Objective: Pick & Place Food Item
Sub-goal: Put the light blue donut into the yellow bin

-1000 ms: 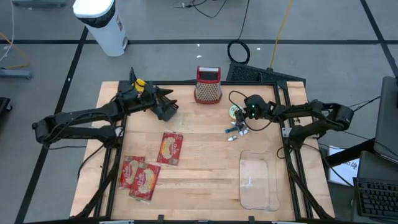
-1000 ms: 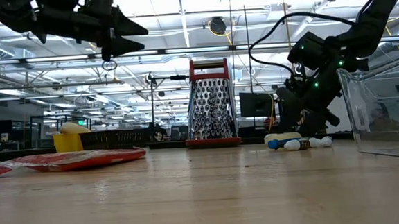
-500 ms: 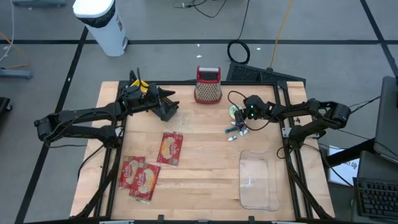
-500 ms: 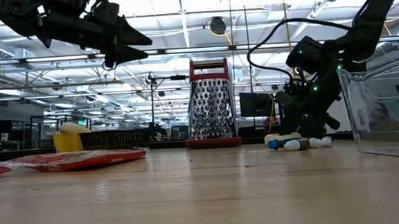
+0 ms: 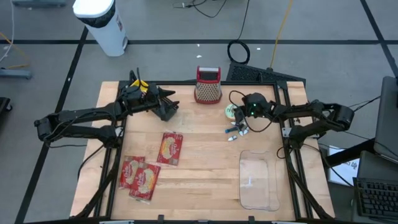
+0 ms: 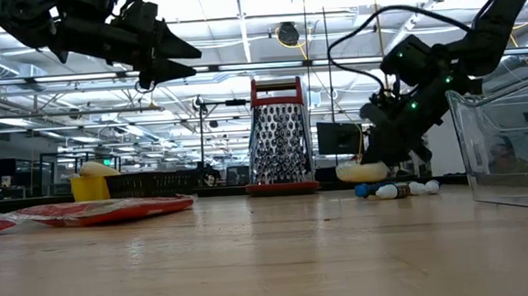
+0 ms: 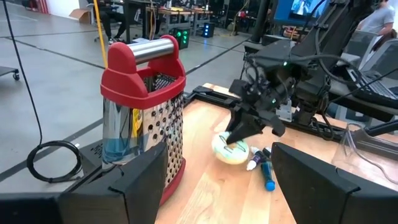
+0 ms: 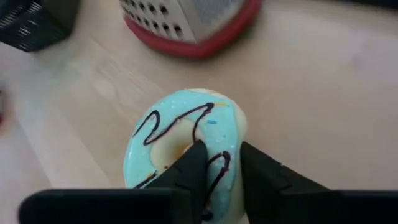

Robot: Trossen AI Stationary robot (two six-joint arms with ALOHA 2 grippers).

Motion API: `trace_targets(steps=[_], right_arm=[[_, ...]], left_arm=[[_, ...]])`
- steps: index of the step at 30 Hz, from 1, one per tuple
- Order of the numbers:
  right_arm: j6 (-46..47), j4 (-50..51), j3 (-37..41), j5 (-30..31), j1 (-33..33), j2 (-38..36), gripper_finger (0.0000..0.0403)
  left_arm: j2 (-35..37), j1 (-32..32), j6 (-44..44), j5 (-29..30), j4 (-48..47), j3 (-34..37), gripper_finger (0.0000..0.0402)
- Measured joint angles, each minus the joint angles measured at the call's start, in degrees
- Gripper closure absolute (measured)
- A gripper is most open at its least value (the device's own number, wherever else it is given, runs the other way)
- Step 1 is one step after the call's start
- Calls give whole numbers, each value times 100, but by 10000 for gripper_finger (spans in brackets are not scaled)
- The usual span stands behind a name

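The donut (image 8: pixel 186 146), iced pale blue with dark squiggles, is hanging clear of the table (image 5: pixel 199 180) near its far right part, to the right of the grater (image 5: pixel 208 85) and a little nearer. The right gripper (image 8: pixel 216 163) is gripping it by the ring wall, its jaws pinching one side with one finger in the hole and one on the outer edge; that is probably why it is tilting instead of lying flat, as the low view shows it off the wood and canted. A hold through the hole looks sensible for a soft round thing that would slip from a squeeze across its whole width.

Below and beside it, a small cluster of blue and white bits (image 5: pixel 236 132) is lying on the table; I cannot tell what they are or count them surely. The clear container (image 5: pixel 258 180) is sitting at the near right, close to this arm, so it is likely the place meant for the food.

The left gripper (image 5: pixel 168 107) is hovering high over the far left part, jaws spread and holding nothing, apparently waiting out of the way.

Counting: one donut, one grater, one clear container, and three red food packets (image 5: pixel 149 168), one alone and two overlapping, well apart to the left.
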State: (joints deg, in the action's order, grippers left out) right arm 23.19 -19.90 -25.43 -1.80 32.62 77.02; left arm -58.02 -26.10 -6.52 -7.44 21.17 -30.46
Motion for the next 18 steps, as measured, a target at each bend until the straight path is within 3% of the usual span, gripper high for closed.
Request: trace_targets(steps=[6,11,18], right_arm=[[-479,-171,-1,-10,-47,-587,372],[-1081,-618,-2,-48,-354,-924,377],[-2979,-1347,-2,-274,-1086,-951,376]], left_arm=[[-25,3,-382,-57,80,0,119],[-457,176,-678,-116,425,0,119],[-1434,596,-1214,-137,1446,0,119]])
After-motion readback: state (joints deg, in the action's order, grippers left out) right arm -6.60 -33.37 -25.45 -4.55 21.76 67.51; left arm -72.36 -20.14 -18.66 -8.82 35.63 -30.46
